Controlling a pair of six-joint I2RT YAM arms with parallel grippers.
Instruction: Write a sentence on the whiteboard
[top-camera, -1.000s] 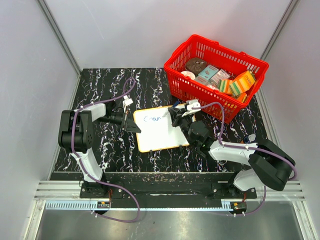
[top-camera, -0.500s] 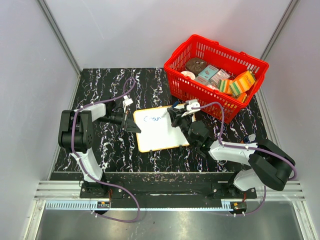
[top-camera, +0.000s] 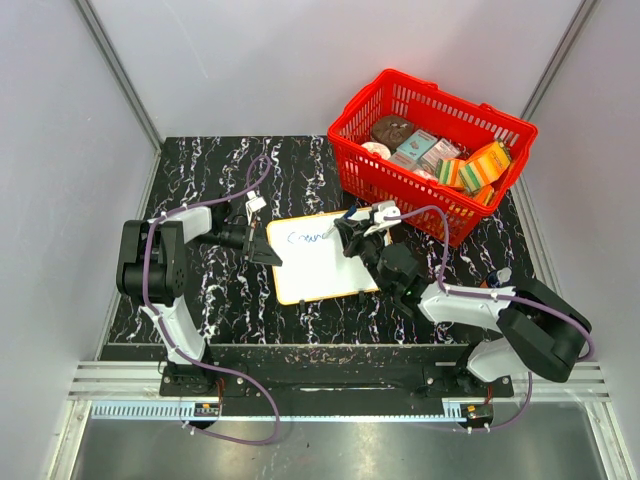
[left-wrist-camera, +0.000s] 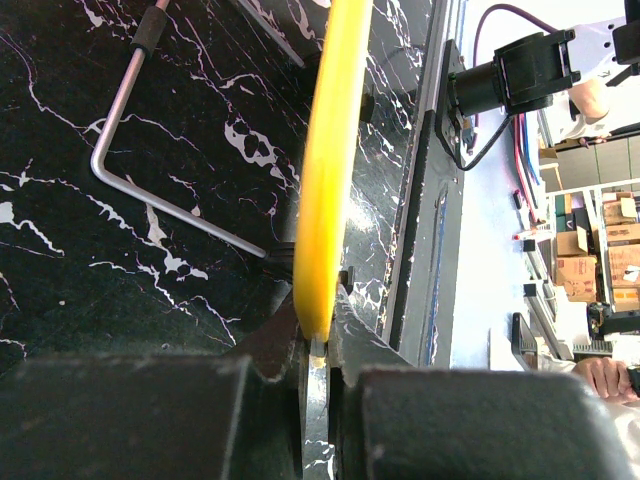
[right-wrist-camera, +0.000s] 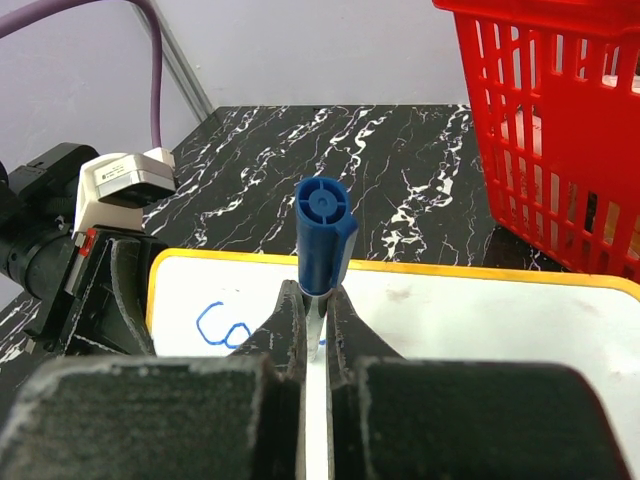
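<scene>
My left gripper (top-camera: 268, 247) is closed on the left edge of the whiteboard (top-camera: 315, 262). In the left wrist view its yellow rim (left-wrist-camera: 328, 150) stands between my two fingers, which pinch it. My right gripper (right-wrist-camera: 316, 320) is closed on a blue marker (right-wrist-camera: 322, 235), held upright with its round end facing the camera. It is over the upper part of the board, beside the blue writing (top-camera: 308, 238). Only the first few letters can be read from here – a "C" and an "o" (right-wrist-camera: 225, 325).

The whiteboard stands propped up at a slant near the middle of the desk (top-camera: 220, 165), which is black with white marble veins. A bent metal rod (left-wrist-camera: 150, 190) lies on the desk just beside the board's edge. A red basket (top-camera: 452, 215) with packets inside stands at the far right corner, near the board but apart from it. Pale grey walls (top-camera: 250, 60) close the desk on three sides – with metal strips in the corners – and a metal rail (top-camera: 330, 375) runs along the near edge.
</scene>
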